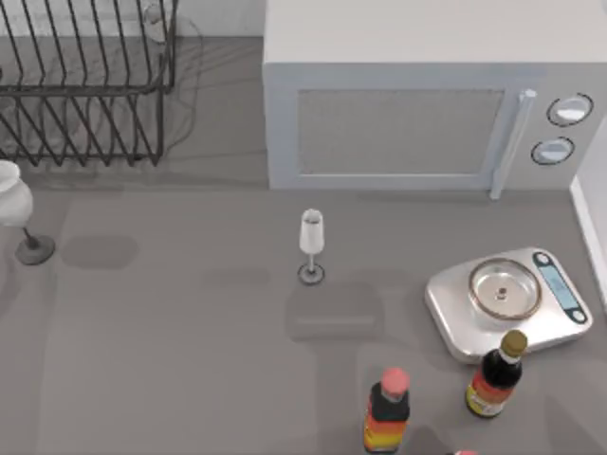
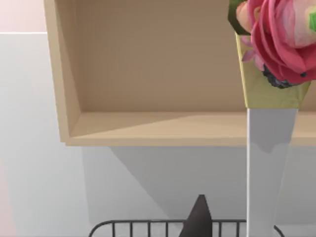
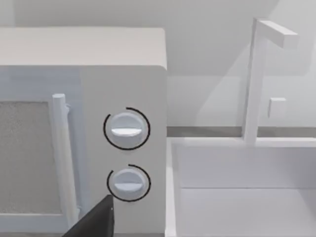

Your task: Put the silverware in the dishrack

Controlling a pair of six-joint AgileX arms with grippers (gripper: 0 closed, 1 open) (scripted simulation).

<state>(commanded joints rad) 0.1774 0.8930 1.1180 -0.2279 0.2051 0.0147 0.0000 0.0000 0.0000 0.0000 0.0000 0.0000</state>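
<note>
**Left wrist view.** A flower bouquet, a white stem topped with yellow wrapping and pink roses, stands upright above the rim of the dishrack (image 2: 148, 227), in front of a wooden shelf (image 2: 148, 123) on the wall. The left pincer (image 2: 200, 219) shows a dark tip beside the stem; whether it is clenched or released cannot be told.

**Top view.** The dishrack (image 1: 85, 85) stands at the bench's (image 1: 190, 332) far left corner. To its right is the microwave (image 1: 398, 123), and a wine glass (image 1: 311, 242) stands nearer the middle.

**Right wrist view.** The right pincer (image 3: 96, 222) hangs before the microwave dials, far from the dishrack. Its state cannot be told.
</note>
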